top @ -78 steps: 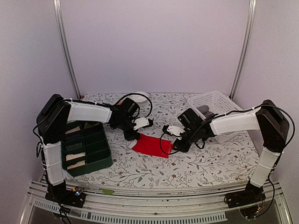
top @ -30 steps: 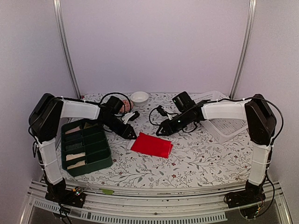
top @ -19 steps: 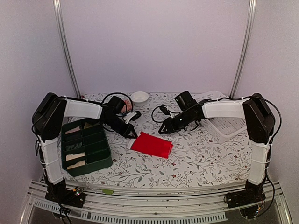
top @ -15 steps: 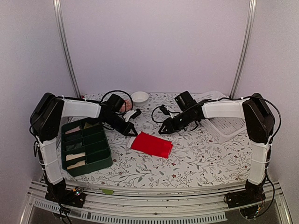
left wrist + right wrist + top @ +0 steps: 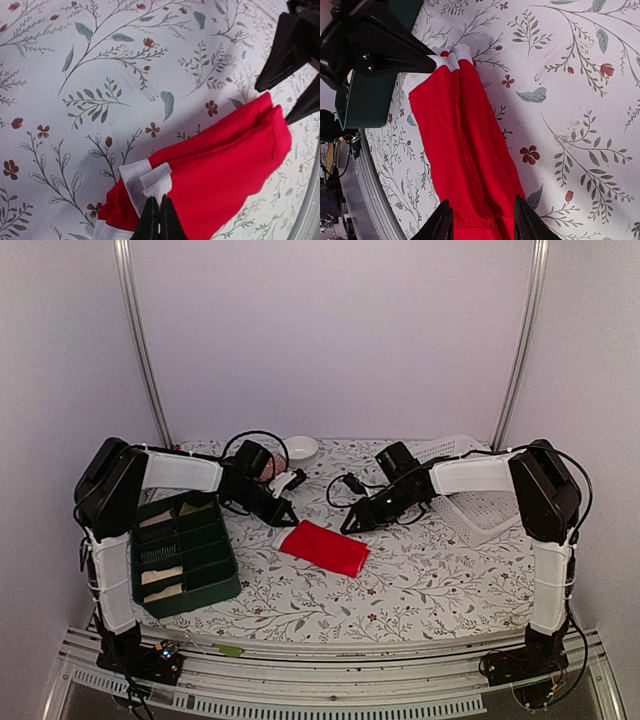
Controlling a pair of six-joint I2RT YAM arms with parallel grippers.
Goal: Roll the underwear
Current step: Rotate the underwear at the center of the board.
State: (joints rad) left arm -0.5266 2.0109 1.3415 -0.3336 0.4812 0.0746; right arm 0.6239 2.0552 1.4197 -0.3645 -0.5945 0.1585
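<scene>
A bright red underwear (image 5: 325,547) with a white waistband lies folded in a long strip on the flowered table. At its left end my left gripper (image 5: 284,519) is shut, and in the left wrist view its tips (image 5: 159,222) pinch a fold of the white waistband (image 5: 152,182). My right gripper (image 5: 349,526) is open at the strip's other end. In the right wrist view its fingers (image 5: 441,222) stand on either side of the red cloth (image 5: 462,150), apart from it.
A dark green compartment box (image 5: 222,585) at the left holds cream rolled pieces (image 5: 160,575). A white basket (image 5: 475,495) stands at the back right. A small white bowl (image 5: 300,447) sits at the back, behind the left arm.
My left gripper has closed on the waistband at the left end. The right gripper has risen and moved back from the red strip's right end. The cloth has shifted slightly.
</scene>
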